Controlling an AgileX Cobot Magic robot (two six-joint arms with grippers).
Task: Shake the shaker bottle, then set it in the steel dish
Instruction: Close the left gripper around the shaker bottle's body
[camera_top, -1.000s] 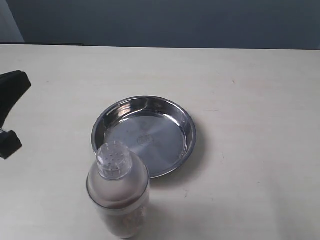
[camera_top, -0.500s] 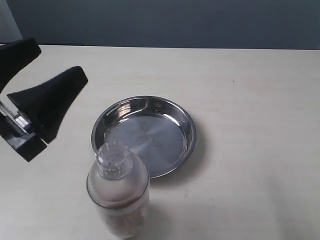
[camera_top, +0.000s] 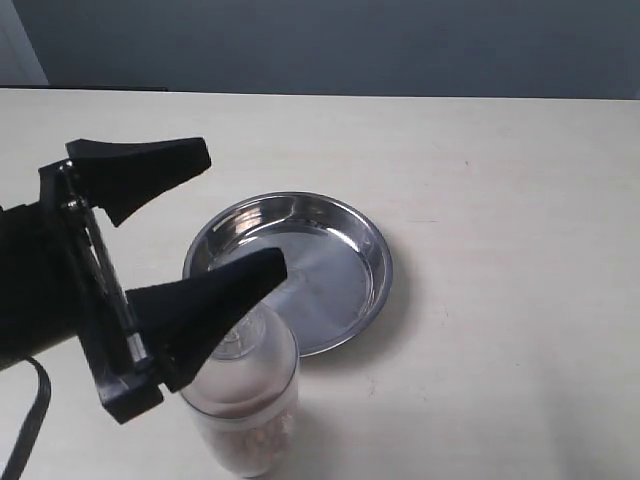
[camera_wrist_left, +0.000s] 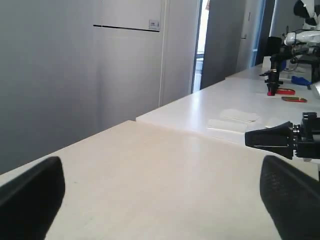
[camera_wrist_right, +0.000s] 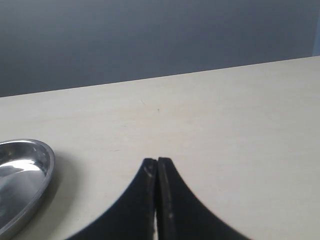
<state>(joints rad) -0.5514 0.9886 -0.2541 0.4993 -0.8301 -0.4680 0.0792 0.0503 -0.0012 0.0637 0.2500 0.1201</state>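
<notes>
The shaker bottle stands upright on the table just in front of the steel dish, brown grains showing low inside it. My left gripper hangs wide open above the table, raised toward the camera; its lower finger covers the bottle's neck in the exterior view. The left wrist view shows only bare tabletop between the finger edges, no bottle. My right gripper is shut with nothing in it, well above the table, and the dish's rim lies off to its side. The right arm is out of the exterior view.
The beige table ends at a dark wall along its far edge. In the left wrist view a further white table carries small tools and another black robot part.
My left gripper has swung in from the left edge toward the bottle, coming closer to the camera, and now overlaps the bottle's top. Bottle and dish have not moved.
</notes>
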